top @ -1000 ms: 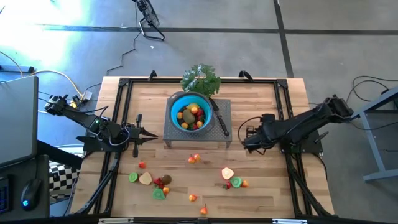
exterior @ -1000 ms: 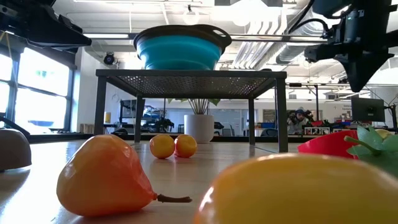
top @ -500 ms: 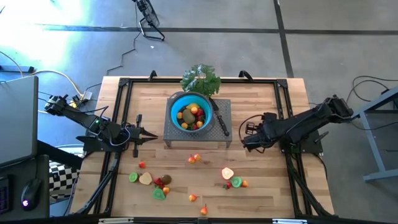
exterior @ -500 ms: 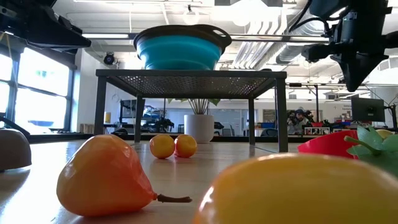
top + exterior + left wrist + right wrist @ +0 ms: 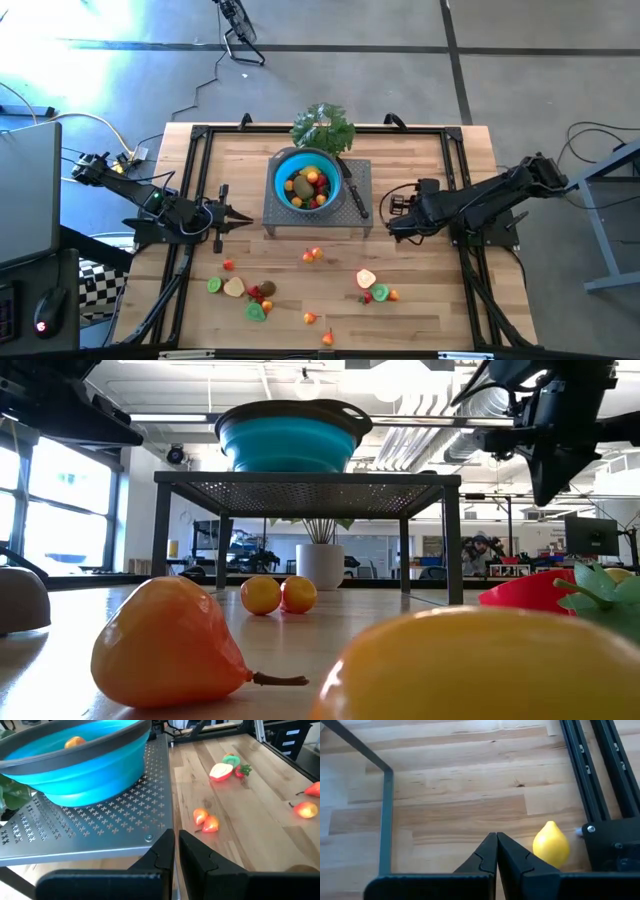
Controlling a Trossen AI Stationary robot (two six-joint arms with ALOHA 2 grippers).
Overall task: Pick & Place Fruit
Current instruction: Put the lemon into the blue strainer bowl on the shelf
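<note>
1. Right now the blue bowl (image 5: pixel 308 183) sits on a perforated grey metal stand (image 5: pixel 358 219) at the middle of the wooden tabletop (image 5: pixel 420 290), and it already holds a heap of toy fruit (image 5: pixel 309 187): green, brown, red and orange pieces.
2. Behind the stand, at the tabletop's far edge, stands a leafy green plant in a white pot; a black-handled knife (image 5: pixel 353 194) rests on the stand just beside the bowl.
3. Plenty of fruit is loose on the wood in front of the stand: an orange pair (image 5: pixel 313 255) near the stand's front edge, a cream-and-red slice (image 5: pixel 366 278) with a strawberry (image 5: pixel 366 297) and a green piece by it, and a cluster of green, cream and brown pieces (image 5: pixel 243 291) toward the left.
4. Down at table height, an orange pear (image 5: pixel 167 644) with a stem fills the foreground, and the bowl looms above on the stand's legs.
5. Left gripper (image 5: pixel 243 216) hovers beside the stand's left side, fingers pressed together with nothing between them; its wrist camera looks over the stand at the bowl, one orange piece (image 5: pixel 75 742) visible inside.
6. Right gripper (image 5: pixel 385 207) hangs just off the stand's right edge, fingers closed and empty.
7. Its wrist camera catches a yellow lemon (image 5: pixel 551 844) on the wood next to the black frame rail (image 5: pixel 600 767), close to the fingertips but untouched.
</note>
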